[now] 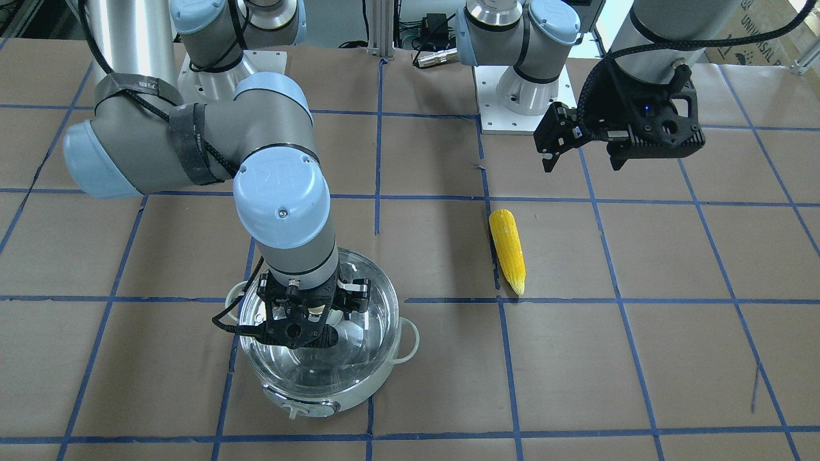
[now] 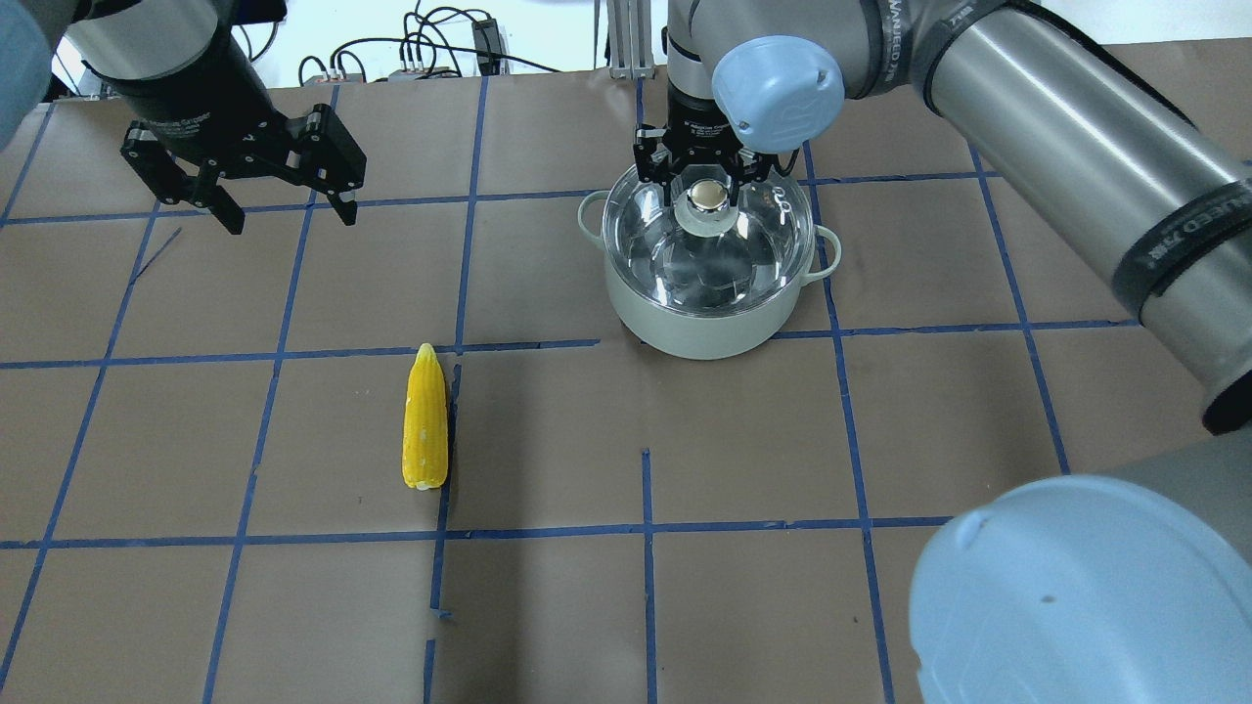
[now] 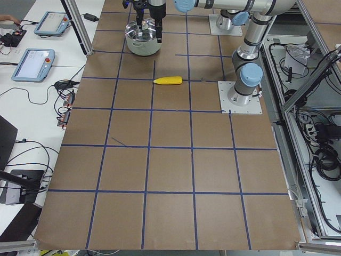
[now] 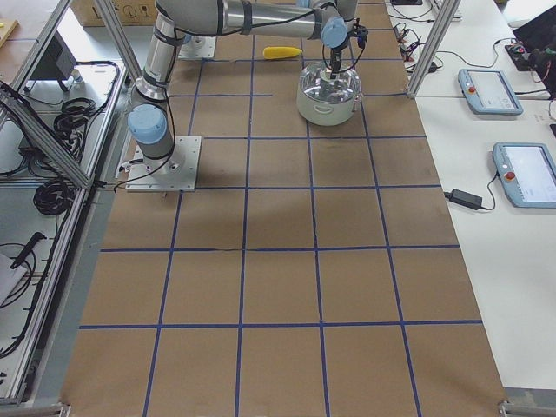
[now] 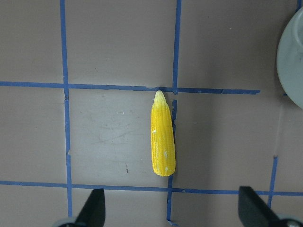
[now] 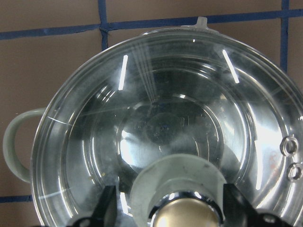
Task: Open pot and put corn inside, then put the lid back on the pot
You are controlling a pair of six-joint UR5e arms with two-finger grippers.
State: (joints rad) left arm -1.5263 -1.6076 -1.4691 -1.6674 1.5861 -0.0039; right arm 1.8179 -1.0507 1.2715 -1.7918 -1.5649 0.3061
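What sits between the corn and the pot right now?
Nothing. In the overhead view, the stretch between the corn and the pot is bare brown table, crossed only by blue tape lines.

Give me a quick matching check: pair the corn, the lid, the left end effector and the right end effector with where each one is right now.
Column one:
1. corn
2. lid
3. left end effector
4. right end effector

Column two:
A. open, fingers either side of the knob
B. lying on the table, apart from the pot
C. open and empty, above the table
D. seated on the pot

Pairs: 1-B; 2-D; 3-C; 4-A
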